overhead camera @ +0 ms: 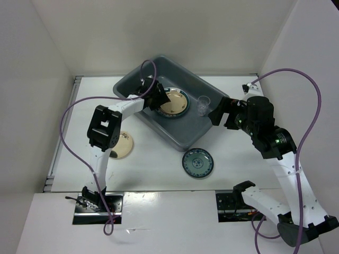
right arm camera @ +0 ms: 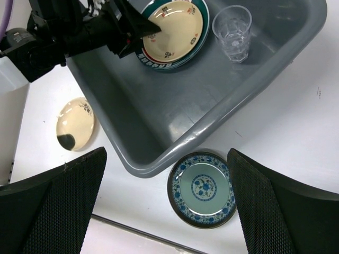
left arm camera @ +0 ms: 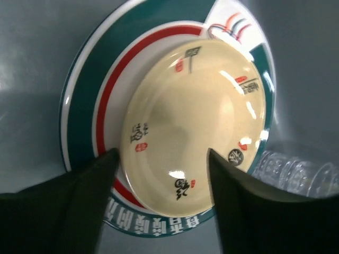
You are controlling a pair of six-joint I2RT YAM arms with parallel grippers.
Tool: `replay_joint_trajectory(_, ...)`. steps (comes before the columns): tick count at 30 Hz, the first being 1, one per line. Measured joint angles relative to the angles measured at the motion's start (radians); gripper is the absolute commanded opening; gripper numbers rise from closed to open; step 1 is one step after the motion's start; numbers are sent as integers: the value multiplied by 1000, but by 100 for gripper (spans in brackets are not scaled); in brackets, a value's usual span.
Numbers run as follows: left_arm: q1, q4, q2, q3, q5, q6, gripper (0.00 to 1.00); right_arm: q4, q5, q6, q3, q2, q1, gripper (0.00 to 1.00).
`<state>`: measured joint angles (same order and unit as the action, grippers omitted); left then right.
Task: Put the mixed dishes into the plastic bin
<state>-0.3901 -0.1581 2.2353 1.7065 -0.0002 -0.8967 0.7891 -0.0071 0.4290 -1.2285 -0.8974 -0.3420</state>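
Left pincer is hanging inside the bin with jaws spread wide astride the cream plate, which is resting on a green-rimmed plate, so lifting straight up is looking wisest, without nudging either.

The plastic bin is moulded in smooth grey plastic with a dull sheen. The cream plate inside it is glazed to a high gloss, with sharp highlights. The red-and-green-rimmed plate beneath is equally glossy. The cup is made of a clear, faceted material. The table is finished in matt white. The right gripper is faced with black pads of fine, rough mesh.
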Motion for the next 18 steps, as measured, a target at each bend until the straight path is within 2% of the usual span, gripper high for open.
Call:
replay_joint_trajectory(4,2,-34,-16,25,-21,16,91,6,0,0,0,0,0,99)
replay_joint_trajectory(9,24,-142,-130,64,-92,83,92,3,-2,0,20,5,0,99)
replay_joint_trajectory(14,75,-172,-394,55,-137,119,92,-8,-19,-1,59,3,0,99)
replay_joint_trajectory(18,132,-184,-654,-38,-209,148,92,-28,-39,-5,69,-9,0,99)
